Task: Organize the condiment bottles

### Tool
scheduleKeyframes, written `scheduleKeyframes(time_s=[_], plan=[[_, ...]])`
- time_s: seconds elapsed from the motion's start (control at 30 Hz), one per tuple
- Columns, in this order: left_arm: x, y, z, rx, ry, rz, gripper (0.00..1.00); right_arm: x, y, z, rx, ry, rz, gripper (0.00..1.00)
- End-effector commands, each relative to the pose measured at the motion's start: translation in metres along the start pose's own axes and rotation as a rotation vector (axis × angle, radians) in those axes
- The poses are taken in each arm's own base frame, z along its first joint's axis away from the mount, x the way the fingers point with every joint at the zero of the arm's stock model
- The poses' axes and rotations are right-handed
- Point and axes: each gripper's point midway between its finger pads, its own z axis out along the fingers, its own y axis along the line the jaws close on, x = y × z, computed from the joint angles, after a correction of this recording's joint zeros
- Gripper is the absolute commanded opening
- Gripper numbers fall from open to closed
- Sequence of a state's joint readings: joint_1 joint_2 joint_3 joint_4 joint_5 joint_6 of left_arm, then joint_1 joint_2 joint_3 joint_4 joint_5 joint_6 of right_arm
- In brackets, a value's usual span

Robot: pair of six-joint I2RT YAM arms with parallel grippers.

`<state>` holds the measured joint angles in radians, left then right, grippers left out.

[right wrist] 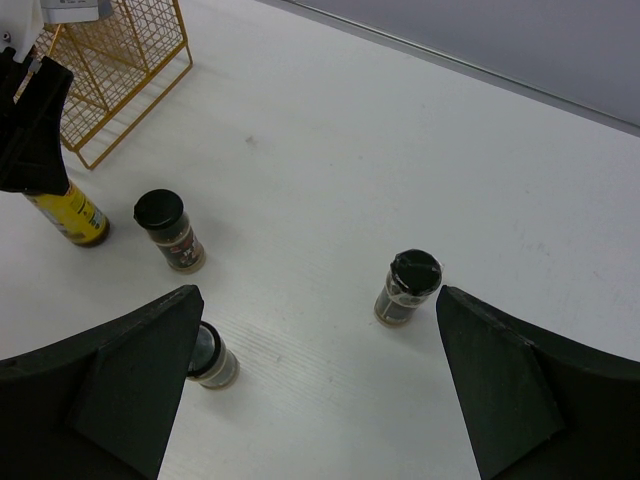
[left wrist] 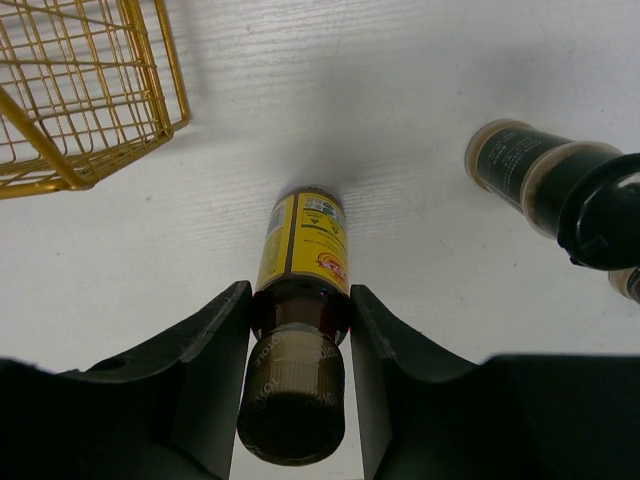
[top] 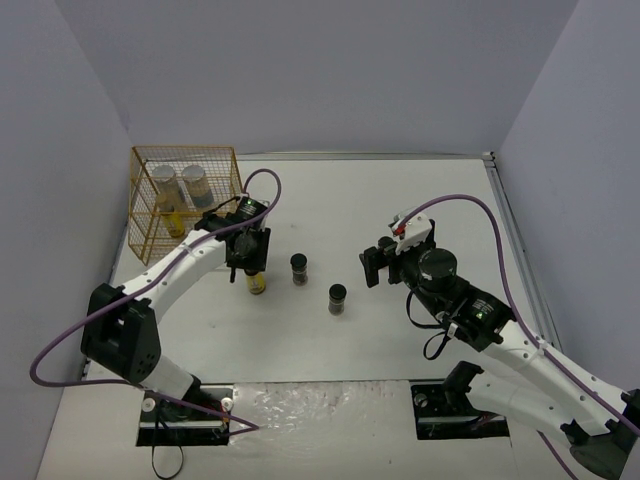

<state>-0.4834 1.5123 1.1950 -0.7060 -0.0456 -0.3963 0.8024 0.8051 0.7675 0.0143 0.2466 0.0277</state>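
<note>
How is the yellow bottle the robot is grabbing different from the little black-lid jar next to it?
The yellow bottle is slim with a brown cap; the black-lidded jar is dark and stubby. The left gripper holds the yellow bottle by its neck; the black-lidded jar stands free, nothing touching it. Both stand upright on the white table.

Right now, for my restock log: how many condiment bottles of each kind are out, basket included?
Pale silver-lidded jars: 2, both in the wire basket
Yellow brown-capped bottles: 2, one in the basket, one in the left claw
Short dark black-lidded jars: 3, standing on the table
Total: 7
</note>
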Motion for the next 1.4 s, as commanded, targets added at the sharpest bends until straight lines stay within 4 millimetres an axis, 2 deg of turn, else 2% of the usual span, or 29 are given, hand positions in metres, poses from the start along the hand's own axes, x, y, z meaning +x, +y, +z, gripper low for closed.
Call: scheduleKeyframes(time_s=[0.0,0.1,0.17,0.3,0.47,0.57,0.6,0.7,0.83,0.97,1.1,1.37], plan=[[-0.031,-0.003,-0.05,0.038,-0.134,-0.011,0.0,-0.02,-0.003,0.0,0.019,-0.071,0.036,1.0],[-0.037,0.004,-0.082,0.03,-0.146,-0.007,0.0,-0.022,-0.004,-0.002,0.019,-0.077,0.037,1.0],[-0.055,0.013,-0.105,0.022,-0.195,-0.024,0.0,-0.022,-0.004,-0.002,0.019,-0.078,0.038,1.0],[-0.081,0.039,-0.14,0.002,-0.242,-0.064,0.0,-0.023,-0.003,-0.003,0.015,-0.083,0.041,1.0],[-0.121,0.073,-0.169,-0.027,-0.312,-0.128,0.0,-0.023,-0.002,-0.003,0.01,-0.083,0.043,1.0],[-0.146,0.085,-0.186,-0.041,-0.389,-0.142,0.0,-0.022,-0.003,-0.004,0.009,-0.083,0.044,1.0],[-0.147,0.088,-0.182,-0.049,-0.378,-0.146,0.0,-0.023,-0.003,-0.004,0.011,-0.085,0.044,1.0],[-0.171,0.106,-0.19,-0.073,-0.429,-0.17,0.0,-0.021,-0.003,-0.004,0.01,-0.081,0.044,1.0],[-0.192,0.132,-0.175,-0.122,-0.421,-0.182,0.0,-0.02,-0.002,-0.003,0.011,-0.076,0.043,1.0],[-0.207,0.144,-0.161,-0.166,-0.418,-0.157,0.0,-0.019,-0.002,-0.002,0.012,-0.073,0.039,1.0],[-0.218,0.148,-0.135,-0.174,-0.402,-0.147,0.0,-0.017,-0.002,-0.001,0.012,-0.065,0.037,1.0],[-0.227,0.155,-0.116,-0.184,-0.418,-0.153,0.0,-0.015,-0.004,-0.001,0.02,-0.061,0.036,1.0]])
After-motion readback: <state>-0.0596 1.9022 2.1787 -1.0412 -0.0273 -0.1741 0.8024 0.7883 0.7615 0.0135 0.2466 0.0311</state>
